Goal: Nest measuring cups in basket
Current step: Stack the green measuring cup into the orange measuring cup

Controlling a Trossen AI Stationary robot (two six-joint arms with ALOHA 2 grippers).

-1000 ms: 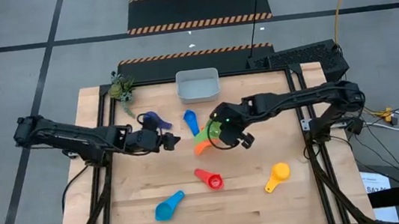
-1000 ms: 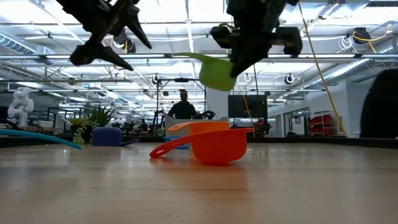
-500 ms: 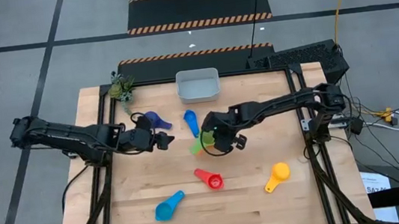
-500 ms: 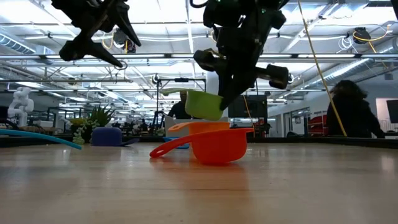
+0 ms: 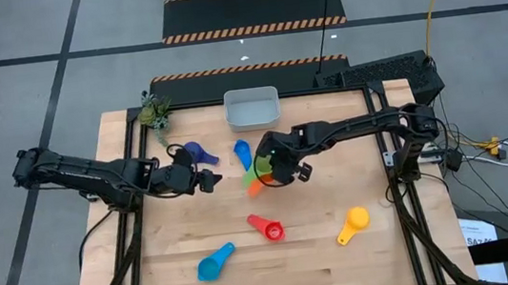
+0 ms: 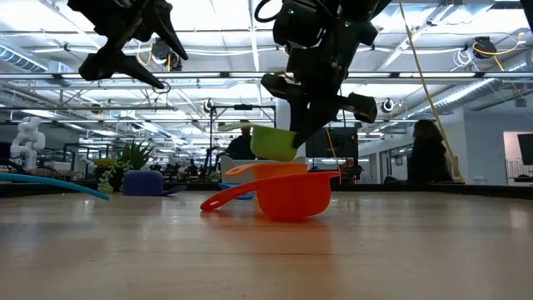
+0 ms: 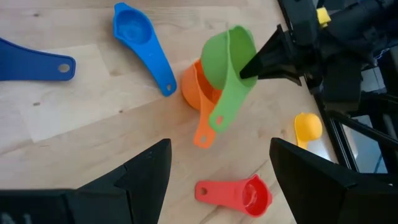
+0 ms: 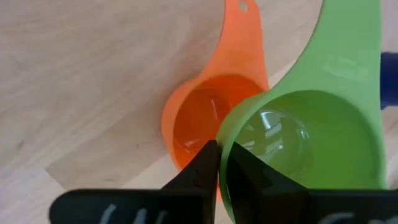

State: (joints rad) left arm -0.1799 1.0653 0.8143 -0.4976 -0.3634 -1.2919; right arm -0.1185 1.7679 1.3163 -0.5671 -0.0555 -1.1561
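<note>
My right gripper (image 5: 273, 170) is shut on the green measuring cup (image 7: 227, 57) and holds it low over the orange cup (image 8: 199, 118), which lies on the table's middle. My left gripper (image 5: 212, 178) hangs open to the left of them, above the table, touching nothing. The navy cup (image 5: 196, 152) and the blue cup (image 5: 243, 151) lie behind it. The red cup (image 5: 266, 226), the yellow cup (image 5: 352, 223) and the light blue cup (image 5: 216, 262) lie nearer the front edge. The pale basket (image 5: 251, 110) stands at the far edge. My right gripper pinches the green cup's bowl rim (image 8: 222, 148), on the side away from the handle, one finger inside the bowl and one outside. The fingers slant down from the table's right. The cup hangs mouth up just over the orange cup; whether the two touch I cannot tell.
A small green plant (image 5: 155, 113) stands at the far left corner. Bare wood lies between the red cup and the yellow cup and along the front edge. People stand in the room beyond the table.
My right gripper has come down and toward the table's left with the green cup, rolling as it went. The cup has sunk from well above the table to just over the orange cup and now hangs more level.
</note>
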